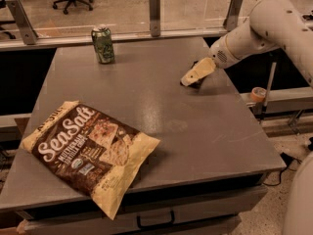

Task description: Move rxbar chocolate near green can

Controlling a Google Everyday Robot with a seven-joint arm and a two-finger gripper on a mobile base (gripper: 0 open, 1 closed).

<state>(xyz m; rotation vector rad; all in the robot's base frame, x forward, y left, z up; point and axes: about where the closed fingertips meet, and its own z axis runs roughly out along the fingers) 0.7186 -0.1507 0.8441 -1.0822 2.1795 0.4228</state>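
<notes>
Gripper [191,76]: cream-coloured, low over the tabletop [210,131] near its right edge, toward the far right corner; whether apart or together cannot be told. Rxbar chocolate [194,83]: black, mostly hidden beneath it, only a dark sliver showing. Green can [103,44]: upright near the far edge, left of centre, well apart from the bar. Sea Salt chip bag [88,151]: lying flat at the near left corner.

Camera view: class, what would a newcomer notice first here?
The brown-and-cream Sea Salt chip bag at the grey table's front-left corner strikes first. Next comes the white arm entering from the right, its gripper low at the table's right side, then the green can upright at the back left.
</notes>
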